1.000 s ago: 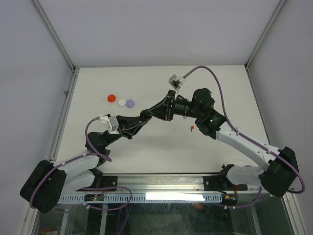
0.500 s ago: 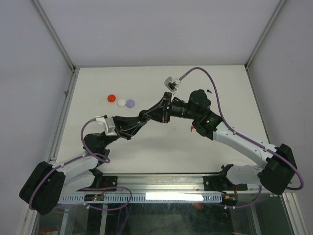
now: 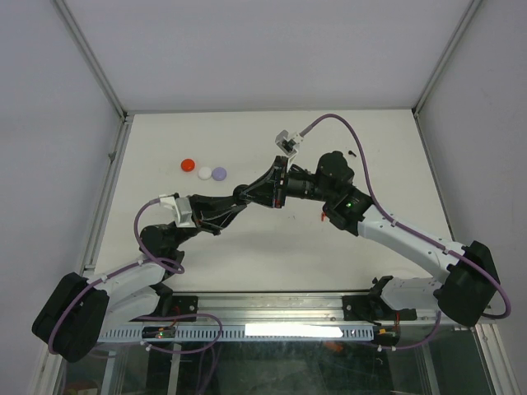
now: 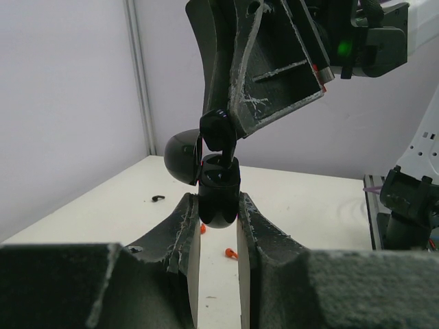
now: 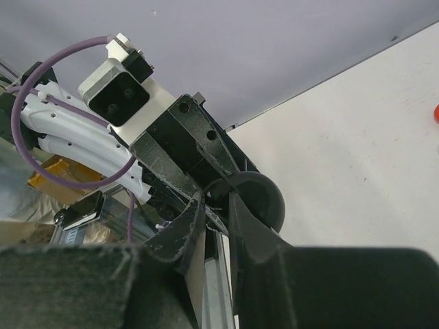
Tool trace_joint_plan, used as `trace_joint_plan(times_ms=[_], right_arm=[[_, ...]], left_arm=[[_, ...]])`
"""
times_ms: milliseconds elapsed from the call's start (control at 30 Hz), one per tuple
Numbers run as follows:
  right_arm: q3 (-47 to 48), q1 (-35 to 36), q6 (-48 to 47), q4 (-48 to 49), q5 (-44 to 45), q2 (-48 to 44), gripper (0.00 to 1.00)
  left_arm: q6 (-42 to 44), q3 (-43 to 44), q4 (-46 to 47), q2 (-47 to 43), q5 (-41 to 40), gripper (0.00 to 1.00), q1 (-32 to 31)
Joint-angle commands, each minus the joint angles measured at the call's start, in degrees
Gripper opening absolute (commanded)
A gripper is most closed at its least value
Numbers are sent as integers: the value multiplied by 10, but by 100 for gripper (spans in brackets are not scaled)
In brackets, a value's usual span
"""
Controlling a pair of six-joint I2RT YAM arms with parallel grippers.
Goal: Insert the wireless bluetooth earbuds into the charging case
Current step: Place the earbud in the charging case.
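Left hand [image 4: 218, 205] is clenched on the black charging case [image 4: 219, 197], holding it upright above the worktop [image 4: 302, 205] with its domed lid [image 4: 182, 157] swung open. Right hand [image 5: 215, 200] comes down from above, pinching a black earbud [image 4: 218, 130] at the case's open mouth. The left wrist view best shows that meeting. Overhead, a red disc [image 3: 188, 164], a white disc [image 3: 204, 172] and a lavender disc [image 3: 219, 174] lie in a row, close together. A red earbud [image 4: 231, 253] lies below the case.

My pincer [image 5: 216, 203] is closed on a small black plastic earbud [image 5: 219, 191], which touches the round glossy black case [image 5: 262, 199].
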Motion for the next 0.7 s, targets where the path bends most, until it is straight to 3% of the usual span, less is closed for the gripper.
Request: trace_joint_plan(times_ms=[0, 667], right_arm=[[9, 6, -3, 28, -12, -3, 12], [-26, 10, -37, 13, 37, -29, 13]], left_arm=[[-10, 27, 33, -4, -7, 0, 6], [-33, 15, 56, -18, -22, 0, 6]])
